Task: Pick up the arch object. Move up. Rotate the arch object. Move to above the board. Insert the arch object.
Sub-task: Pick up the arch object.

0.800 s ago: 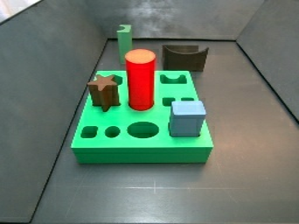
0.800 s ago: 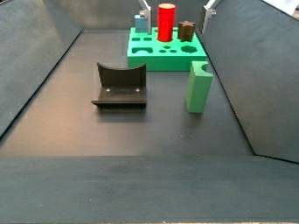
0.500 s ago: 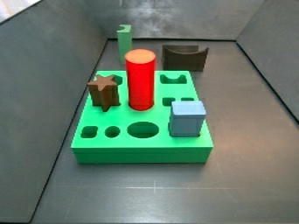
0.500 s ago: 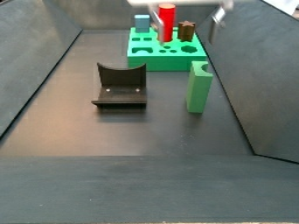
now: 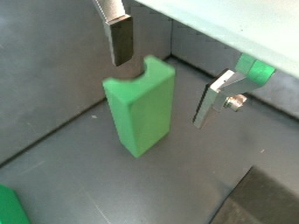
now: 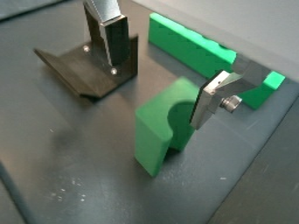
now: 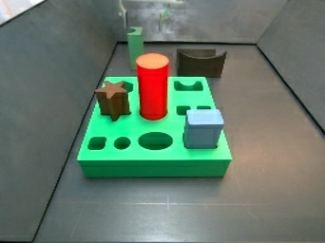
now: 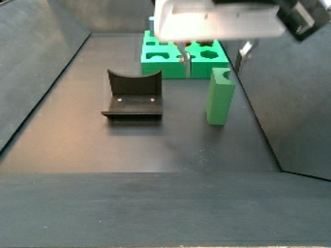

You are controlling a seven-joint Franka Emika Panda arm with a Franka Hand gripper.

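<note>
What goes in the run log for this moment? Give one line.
phase: approach | gripper: open, jaws either side of the arch object, not closed on it | arch object: upright on floor | board: arch cutout vacant

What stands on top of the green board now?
On the board: red cylinder, brown star piece, blue cube. The open claw hovers around the arch object elsewhere.

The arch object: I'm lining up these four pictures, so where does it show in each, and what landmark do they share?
Wrist view: the arch object stands mid-frame, between the open gripper's fingers.
Wrist view: it stands at centre, notch towards one finger.
Side view: it stands far back, behind the board.
Side view: it stands right of centre, under the gripper's body.
Shared landmark: the dark brown arch block, in three views; not identifiable in the first wrist view.
</note>
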